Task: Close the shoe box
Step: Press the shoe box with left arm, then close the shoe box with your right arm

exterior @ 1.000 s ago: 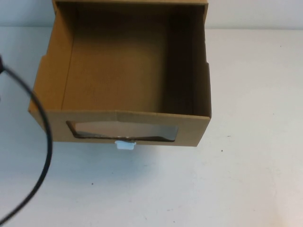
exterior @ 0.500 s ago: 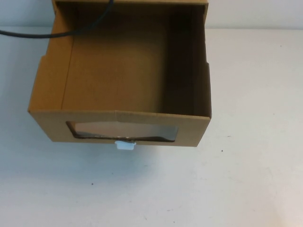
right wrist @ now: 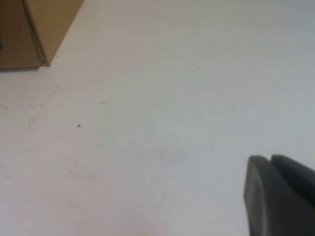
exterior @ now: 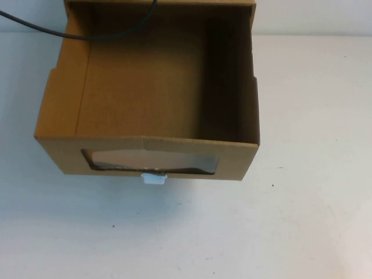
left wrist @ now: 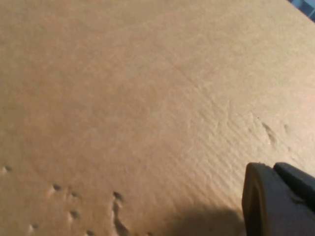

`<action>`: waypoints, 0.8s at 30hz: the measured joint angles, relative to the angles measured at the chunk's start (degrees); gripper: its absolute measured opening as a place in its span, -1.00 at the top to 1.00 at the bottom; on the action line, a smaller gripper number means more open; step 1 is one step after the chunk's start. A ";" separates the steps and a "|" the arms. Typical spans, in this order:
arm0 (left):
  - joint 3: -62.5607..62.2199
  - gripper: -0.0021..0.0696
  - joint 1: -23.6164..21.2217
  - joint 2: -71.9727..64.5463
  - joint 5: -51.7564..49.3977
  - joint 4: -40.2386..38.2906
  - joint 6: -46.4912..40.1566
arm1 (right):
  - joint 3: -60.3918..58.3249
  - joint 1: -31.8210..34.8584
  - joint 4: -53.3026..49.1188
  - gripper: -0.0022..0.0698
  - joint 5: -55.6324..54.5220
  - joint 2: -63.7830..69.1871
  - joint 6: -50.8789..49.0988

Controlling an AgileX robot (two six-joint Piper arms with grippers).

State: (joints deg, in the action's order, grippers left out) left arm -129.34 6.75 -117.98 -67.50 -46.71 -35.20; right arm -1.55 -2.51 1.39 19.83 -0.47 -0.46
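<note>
My left gripper (left wrist: 278, 201) hangs close over a flat face of brown corrugated cardboard; two dark fingertips show side by side and together, so it is closed. A thin black cable (exterior: 87, 36) crosses the back left corner of the brown corrugated cardboard shoe box (exterior: 145, 110), which sits pulled open on the white table (exterior: 302, 221), its clear window (exterior: 150, 161) and small white pull tab (exterior: 154, 178) facing me. My right gripper (right wrist: 280, 196) hovers over bare table, near the box's corner; it is closed too.
</note>
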 joint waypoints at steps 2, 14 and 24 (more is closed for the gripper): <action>-0.22 0.96 0.00 0.00 -0.24 0.24 0.15 | 0.00 0.00 0.51 0.97 -2.22 0.00 0.00; -0.45 0.96 0.00 0.00 -0.24 1.90 0.89 | 0.00 0.00 23.11 0.97 -22.60 0.00 -1.62; -0.55 0.96 0.00 -0.77 -0.06 1.02 2.13 | 12.60 0.00 31.44 0.97 5.89 8.57 -2.26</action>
State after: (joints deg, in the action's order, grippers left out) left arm -129.88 6.75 -118.75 -67.56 -45.69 -33.07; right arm 11.04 -2.51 32.83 25.72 8.10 -2.72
